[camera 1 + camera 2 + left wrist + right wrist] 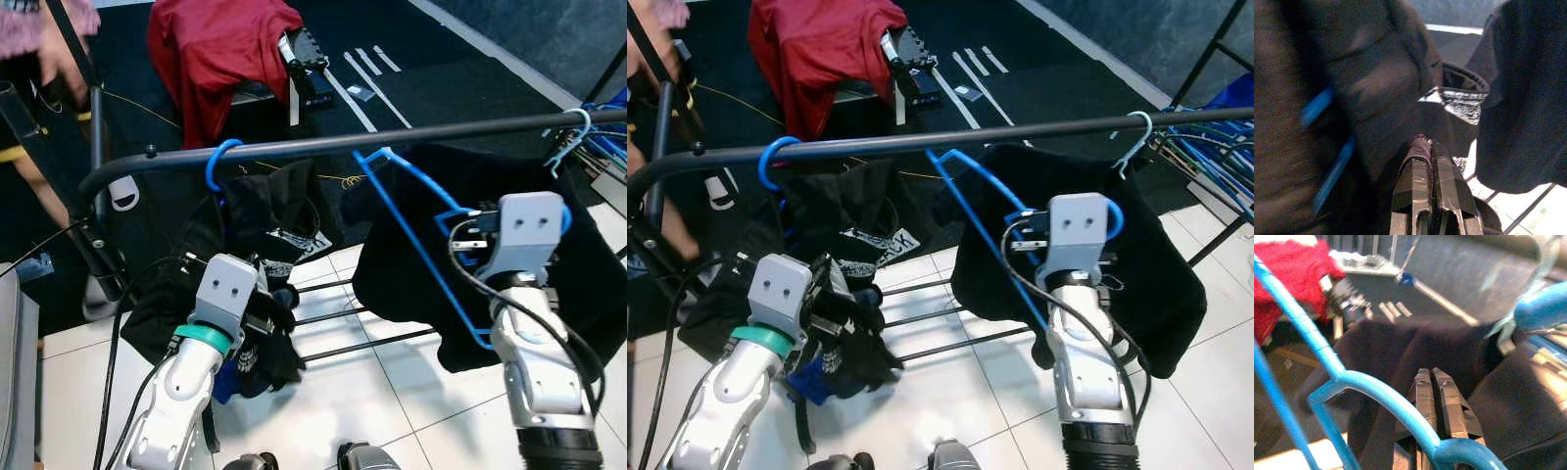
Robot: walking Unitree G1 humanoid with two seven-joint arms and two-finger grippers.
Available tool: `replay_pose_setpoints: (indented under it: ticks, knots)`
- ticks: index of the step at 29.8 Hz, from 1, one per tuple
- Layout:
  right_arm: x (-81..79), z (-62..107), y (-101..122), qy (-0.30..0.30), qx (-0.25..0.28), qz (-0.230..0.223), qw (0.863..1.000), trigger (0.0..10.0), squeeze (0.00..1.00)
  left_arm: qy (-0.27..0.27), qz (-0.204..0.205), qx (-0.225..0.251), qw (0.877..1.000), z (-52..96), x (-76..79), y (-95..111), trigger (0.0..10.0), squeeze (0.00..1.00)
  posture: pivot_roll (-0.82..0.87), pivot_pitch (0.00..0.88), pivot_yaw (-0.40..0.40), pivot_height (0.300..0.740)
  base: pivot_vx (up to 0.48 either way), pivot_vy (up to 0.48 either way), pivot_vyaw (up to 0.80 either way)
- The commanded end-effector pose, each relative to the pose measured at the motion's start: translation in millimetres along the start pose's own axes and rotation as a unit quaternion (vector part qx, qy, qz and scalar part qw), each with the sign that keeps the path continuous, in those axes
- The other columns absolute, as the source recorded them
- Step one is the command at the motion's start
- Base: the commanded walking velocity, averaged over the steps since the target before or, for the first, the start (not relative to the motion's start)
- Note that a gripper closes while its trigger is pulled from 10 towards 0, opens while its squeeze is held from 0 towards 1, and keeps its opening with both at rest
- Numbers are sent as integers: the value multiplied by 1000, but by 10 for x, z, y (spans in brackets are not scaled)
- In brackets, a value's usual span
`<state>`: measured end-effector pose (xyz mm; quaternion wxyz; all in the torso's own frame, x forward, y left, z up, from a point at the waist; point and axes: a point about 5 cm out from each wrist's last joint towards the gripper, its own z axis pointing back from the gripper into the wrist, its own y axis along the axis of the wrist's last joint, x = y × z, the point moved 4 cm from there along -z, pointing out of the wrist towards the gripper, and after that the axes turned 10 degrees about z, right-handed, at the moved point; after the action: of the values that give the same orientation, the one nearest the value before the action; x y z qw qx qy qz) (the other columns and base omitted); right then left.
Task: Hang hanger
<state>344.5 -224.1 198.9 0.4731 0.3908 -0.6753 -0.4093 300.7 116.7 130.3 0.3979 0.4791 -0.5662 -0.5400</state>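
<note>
Right pincer (468, 238) is clamping the blue hanger (421, 250) with its black garment (578, 284), hook still clear of the rail (323, 145); left pincer (1427, 156) is pinching dark cloth (269, 211). Next: seating hook, releasing.

Silver arms, teal L-wrist band, blk cables.

1. The two head views look forward and down from above a dark rail (323, 143) crossing the upper frame; both share it, the arms and the tiled floor (392, 392).
2. The left wrist view sits very near dark cloth (1366, 83), looking along its tool (1430, 191).
3. The right wrist view looks along its tool (1432, 406), a blue hanger (1352, 382) close across the frame.
</note>
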Motion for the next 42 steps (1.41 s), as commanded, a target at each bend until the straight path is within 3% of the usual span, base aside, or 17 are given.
replay_pose_setpoints:
  ticks: [1, 5, 6, 9, 11, 18, 21, 26, 30, 38, 42]
  knots:
    - [117, -142, 21, -12, -16, -28, 999, 10000, 0, -8, 0, 4, 1000, 17, 44, 6, 10000, 0, -192, 69, 47, 740, 0, 0, 0]
    - [130, -176, 29, -11, -18, -33, 999, 10000, 0, -9, 1, 5, 1000, 14, 48, 10, 10000, 0, -192, 69, 47, 740, 0, 0, 0]
    - [86, -304, -3, 10, -36, -13, 999, 10000, 0, -10, 3, 7, 1000, 8, 67, 28, 10000, 0, -184, 75, 47, 740, 0, 0, 0]
    - [46, -399, -44, 29, -57, 3, 998, 10000, 0, -11, 4, 9, 1000, 5, 82, 42, 10000, 0, -184, 75, 47, 740, 0, 0, 0]
    - [-1, -611, -57, 54, -80, 15, 995, 10000, 0, -12, 8, 14, 1000, -5, 112, 72, 10000, 0, -170, 80, 40, 740, 0, 0, 0]
    - [-40, -822, -28, 71, -100, 5, 992, 10000, 0, -8, 13, 20, 1000, -14, 138, 113, 10000, 0, -152, 89, 31, 740, 0, 0, 0]
    - [-56, -919, 74, 85, -91, 23, 992, 10000, 0, -8, 14, 22, 1000, -9, 149, 127, 10000, 0, -147, 92, 28, 740, 0, 0, 0]
    - [-112, -984, 165, 107, -79, 44, 990, 10000, 0, -8, 17, 24, 1000, -12, 169, 142, 10000, 0, -145, 94, 22, 740, 0, 0, 0]
    - [-184, -1077, 392, 124, -31, 92, 987, 10000, 0, -7, 20, 27, 999, -11, 191, 154, 10000, 0, -141, 91, 16, 740, 0, 0, 0]
    - [-233, -1112, 477, 126, -13, 95, 987, 10000, 0, -7, 20, 26, 999, -8, 203, 146, 10000, 0, -141, 83, 18, 740, 0, 0, 0]
    - [-252, -1098, 356, 137, -41, 81, 986, 10000, 0, -10, 21, 27, 999, -25, 213, 152, 10000, 0, -149, 76, 23, 740, 0, 0, 0]
